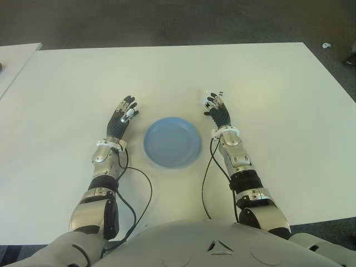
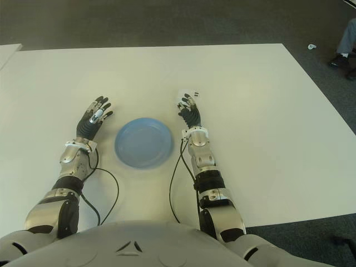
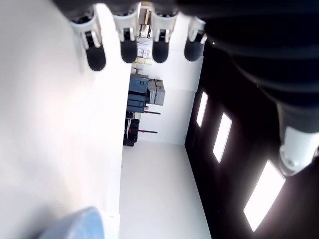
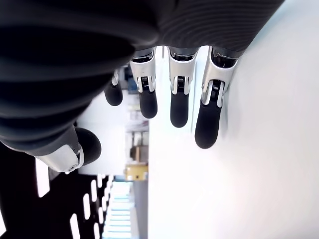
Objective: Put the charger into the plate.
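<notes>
A small white charger [image 1: 207, 96] with short dark prongs is seen on the table, just beyond the fingertips of the right hand [image 1: 217, 113], at about 1 o'clock from the plate [image 1: 172, 142]. Only part of it shows past the fingers, and whether the fingers touch it cannot be told. The charger is outside the plate. The plate is round, light blue and shallow, and nothing is seen in it; it lies between the two hands, near the middle of the table.

The right hand is held at 3 o'clock of the plate with its fingers [image 4: 207, 122] extended and relaxed, and nothing is gripped in it. The left hand [image 1: 123, 118] is shown at 9 o'clock of the plate, its fingers [image 3: 94, 52] likewise straight and loosely spread, with nothing held.

The table [image 1: 267, 83] is a wide white surface. A second white surface [image 1: 14, 58] is seen at 10 o'clock, apart from the first. The floor [image 1: 167, 22] beyond is dark grey carpet, and a small white object [image 1: 326, 45] lies on it at 2 o'clock. A person's leg and shoe [image 2: 344, 47] are visible at the far right edge of the right eye view.

One charger, one plate, two hands and four black cables [image 1: 206, 178] running along the forearms are counted.
</notes>
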Robot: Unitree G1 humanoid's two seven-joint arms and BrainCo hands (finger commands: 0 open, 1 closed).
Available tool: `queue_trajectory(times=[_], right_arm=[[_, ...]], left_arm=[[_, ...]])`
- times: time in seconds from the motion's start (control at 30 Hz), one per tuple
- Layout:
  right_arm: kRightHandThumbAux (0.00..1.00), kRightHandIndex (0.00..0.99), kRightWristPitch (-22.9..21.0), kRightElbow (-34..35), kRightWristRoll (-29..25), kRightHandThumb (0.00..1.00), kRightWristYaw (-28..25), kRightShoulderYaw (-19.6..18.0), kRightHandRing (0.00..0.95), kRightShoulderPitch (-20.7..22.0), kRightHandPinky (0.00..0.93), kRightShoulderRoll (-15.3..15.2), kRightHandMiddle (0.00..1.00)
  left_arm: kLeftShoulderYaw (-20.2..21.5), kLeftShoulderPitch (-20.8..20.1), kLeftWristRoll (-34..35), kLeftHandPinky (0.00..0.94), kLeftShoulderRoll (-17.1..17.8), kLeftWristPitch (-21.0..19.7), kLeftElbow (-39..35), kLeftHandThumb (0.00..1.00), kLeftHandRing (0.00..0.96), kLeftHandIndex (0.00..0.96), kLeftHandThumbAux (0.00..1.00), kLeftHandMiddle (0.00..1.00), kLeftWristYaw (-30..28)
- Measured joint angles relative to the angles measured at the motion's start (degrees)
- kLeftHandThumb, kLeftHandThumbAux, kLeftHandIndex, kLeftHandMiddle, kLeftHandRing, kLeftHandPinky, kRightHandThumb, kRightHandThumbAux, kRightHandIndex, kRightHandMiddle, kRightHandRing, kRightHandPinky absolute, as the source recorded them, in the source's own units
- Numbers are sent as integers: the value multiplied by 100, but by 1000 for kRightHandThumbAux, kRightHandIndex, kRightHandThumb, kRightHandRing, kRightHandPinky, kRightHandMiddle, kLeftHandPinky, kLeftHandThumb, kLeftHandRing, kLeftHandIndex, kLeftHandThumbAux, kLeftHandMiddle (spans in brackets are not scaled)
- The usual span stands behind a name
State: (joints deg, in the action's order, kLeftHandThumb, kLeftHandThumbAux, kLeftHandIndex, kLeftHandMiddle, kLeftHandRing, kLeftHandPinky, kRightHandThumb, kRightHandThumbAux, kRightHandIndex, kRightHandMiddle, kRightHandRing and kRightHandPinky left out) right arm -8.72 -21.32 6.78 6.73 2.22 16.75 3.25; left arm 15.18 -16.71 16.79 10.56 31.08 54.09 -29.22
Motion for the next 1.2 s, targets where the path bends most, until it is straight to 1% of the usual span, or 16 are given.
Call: queue_trajectory(times=[0.17, 0.3, 0.4, 0.47, 0.57, 0.63, 0.7, 0.8, 0.87, 0.9, 0.97, 1.1, 1.13, 1.2], right_arm=[[502, 9, -1001, 796, 243, 5, -101, 219, 149, -172, 182, -163, 126], [527, 3, -1732, 1243, 507, 28, -231, 407, 149, -165, 176, -371, 127], [542, 3, -2057, 1411, 657, 54, -262, 480, 150, -136, 177, -508, 129], [547, 5, -2198, 1460, 766, 83, -266, 547, 149, -105, 178, -580, 129], [548, 11, -2258, 1467, 1003, 134, -266, 683, 151, -10, 194, -719, 128], [548, 18, -2128, 1377, 1207, 178, -257, 838, 155, 116, 213, -868, 126], [547, 22, -1763, 1182, 1386, 213, -231, 992, 157, 264, 224, -1029, 122], [543, 27, -1025, 663, 1667, 252, 34, 1193, 153, 520, 223, -1248, 113], [523, 19, -586, 242, 1838, 264, 293, 1302, 111, 685, 149, -1351, 79], [516, 13, -392, 28, 1920, 257, 432, 1356, 87, 753, 106, -1390, 60], [502, 6, -11, -445, 2169, 242, 790, 1528, 49, 889, 50, -1487, 30], [473, 1, 637, -1277, 2815, 222, 1404, 2005, 13, 1098, 13, -1682, 7], [465, 0, 759, -1472, 2999, 218, 1528, 2150, 8, 1149, 8, -1738, 5], [442, 0, 865, -1719, 3277, 205, 1653, 2365, 4, 1220, 4, -1814, 2]], left_arm=[[-4, 4, -1, 152, -14, -24, 64, 51, 85, 43, 545, 64, 0], [-5, 6, -1, 151, -42, -45, 102, 56, 85, 44, 547, 64, 0], [-3, 4, -1, 152, -51, -45, 120, 58, 86, 44, 548, 64, 0], [0, 0, 0, 153, -57, -45, 132, 60, 87, 44, 549, 66, 0], [7, -14, 2, 156, -62, -45, 172, 61, 90, 46, 552, 68, 0], [13, -18, 3, 158, -61, -44, 188, 60, 92, 47, 553, 69, 0], [13, -20, 2, 160, -71, -43, 212, 59, 93, 48, 554, 70, 0], [12, -48, 3, 160, -81, -38, 205, 59, 93, 48, 554, 70, 0], [9, -67, 3, 157, -79, -33, 198, 59, 93, 48, 552, 70, 0], [8, -70, 3, 155, -76, -28, 195, 59, 92, 48, 551, 70, 0], [7, -74, 3, 155, -75, -23, 184, 58, 92, 49, 550, 70, 0], [5, -42, 2, 158, -119, -24, 195, 57, 94, 51, 549, 72, 0], [6, -34, 2, 158, -127, -26, 201, 57, 94, 52, 548, 73, 0], [10, -30, 5, 161, -127, -26, 206, 54, 96, 54, 548, 76, -1]])
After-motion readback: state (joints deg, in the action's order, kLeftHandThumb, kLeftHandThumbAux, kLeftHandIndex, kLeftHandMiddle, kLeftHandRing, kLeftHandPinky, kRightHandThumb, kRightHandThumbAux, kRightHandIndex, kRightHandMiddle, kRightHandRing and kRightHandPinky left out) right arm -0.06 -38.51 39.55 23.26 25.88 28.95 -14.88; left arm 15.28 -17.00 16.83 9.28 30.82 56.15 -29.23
